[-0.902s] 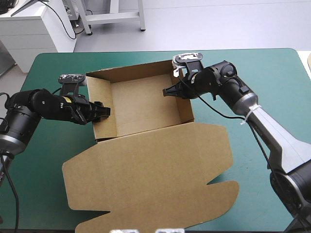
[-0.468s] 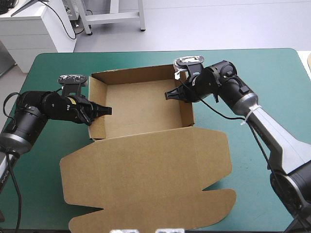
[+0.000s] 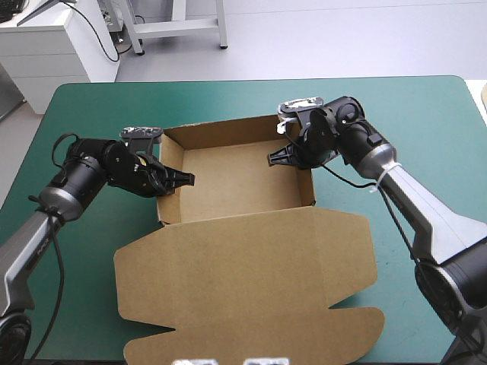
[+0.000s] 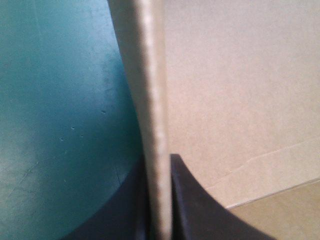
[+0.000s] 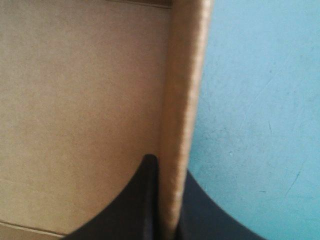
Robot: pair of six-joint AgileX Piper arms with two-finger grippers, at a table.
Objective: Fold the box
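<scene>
Currently holds the box (image 3: 236,179) by its raised side walls, left gripper (image 3: 185,179) and right gripper (image 3: 274,158) both clamped on board.

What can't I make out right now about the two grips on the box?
1. Left wrist view: how deep the box wall sits in the left gripper, cut off at the frame edge.
2. Right wrist view: likewise for the right gripper.
3. High view: the far wall's outer face, turned away from the camera.
</scene>
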